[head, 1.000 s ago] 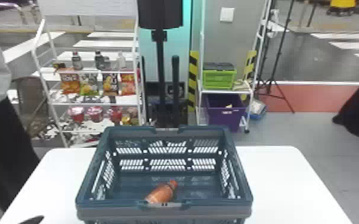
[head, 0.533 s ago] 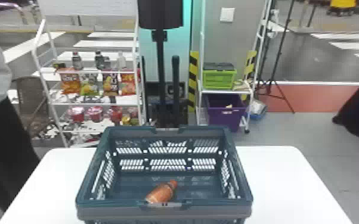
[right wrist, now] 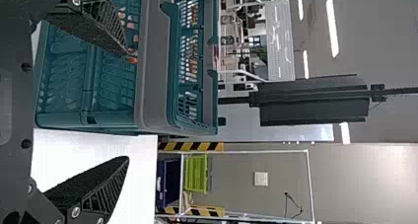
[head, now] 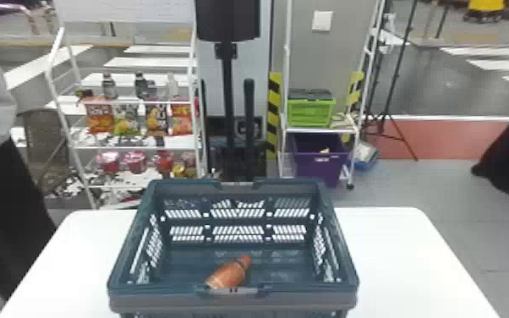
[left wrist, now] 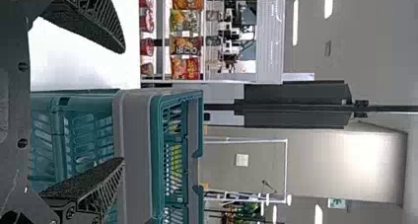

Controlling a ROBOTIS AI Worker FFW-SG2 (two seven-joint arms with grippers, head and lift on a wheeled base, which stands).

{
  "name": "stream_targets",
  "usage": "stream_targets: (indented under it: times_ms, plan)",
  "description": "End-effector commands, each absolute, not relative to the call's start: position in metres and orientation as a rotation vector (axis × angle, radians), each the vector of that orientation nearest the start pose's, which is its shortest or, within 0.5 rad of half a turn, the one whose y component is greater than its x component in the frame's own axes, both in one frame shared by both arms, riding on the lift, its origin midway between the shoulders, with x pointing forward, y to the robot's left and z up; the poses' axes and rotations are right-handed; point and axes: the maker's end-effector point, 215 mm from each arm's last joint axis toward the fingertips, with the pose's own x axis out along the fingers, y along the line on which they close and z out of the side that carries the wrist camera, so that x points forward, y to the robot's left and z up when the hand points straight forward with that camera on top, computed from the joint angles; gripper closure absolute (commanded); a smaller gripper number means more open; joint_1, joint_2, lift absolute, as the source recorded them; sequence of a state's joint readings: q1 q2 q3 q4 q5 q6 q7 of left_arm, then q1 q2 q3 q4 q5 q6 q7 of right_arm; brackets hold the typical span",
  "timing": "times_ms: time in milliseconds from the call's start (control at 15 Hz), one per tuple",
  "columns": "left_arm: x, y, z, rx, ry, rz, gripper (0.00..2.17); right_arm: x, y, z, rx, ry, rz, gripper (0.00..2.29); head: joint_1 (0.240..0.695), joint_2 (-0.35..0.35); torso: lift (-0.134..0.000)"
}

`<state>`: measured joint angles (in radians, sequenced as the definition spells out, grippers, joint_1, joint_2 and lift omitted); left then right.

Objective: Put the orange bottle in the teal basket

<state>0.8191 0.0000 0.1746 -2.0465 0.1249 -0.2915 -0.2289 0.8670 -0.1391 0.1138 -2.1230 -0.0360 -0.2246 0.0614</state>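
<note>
The orange bottle lies tilted inside the teal basket, close to its front wall, cap toward the back right. Through the wall slots in the right wrist view, bits of the orange bottle show. My left gripper is open in the left wrist view, in front of the basket, one finger across its wall and one over the table. My right gripper is also open and holds nothing; one finger overlaps the basket, the other is over the table.
The basket stands on a white table, with bare tabletop at both sides. Behind are a snack rack, a black stand and shelving with a green crate and purple bin. A person stands at the left.
A black fingertip of my left gripper, at the head view's lower left edge a second ago, has left that view. Bottle and basket have stayed in place.
</note>
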Motion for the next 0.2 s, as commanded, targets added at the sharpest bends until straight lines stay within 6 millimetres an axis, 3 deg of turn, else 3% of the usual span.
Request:
stream_targets:
  times_ms: [0, 133]
  plan:
    - [0.3284, 0.2736, -0.3648, -0.003, 0.025, -0.066, 0.12, 0.3176, -0.1578, -0.3707, 0.027, 0.098, 0.237, 0.13, 0.499, 0.0, 0.0]
    - [0.3277, 0.2741, -0.3652, -0.004, 0.021, -0.06, 0.12, 0.3175, -0.1562, -0.3695, 0.027, 0.097, 0.244, 0.13, 0.499, 0.0, 0.0]
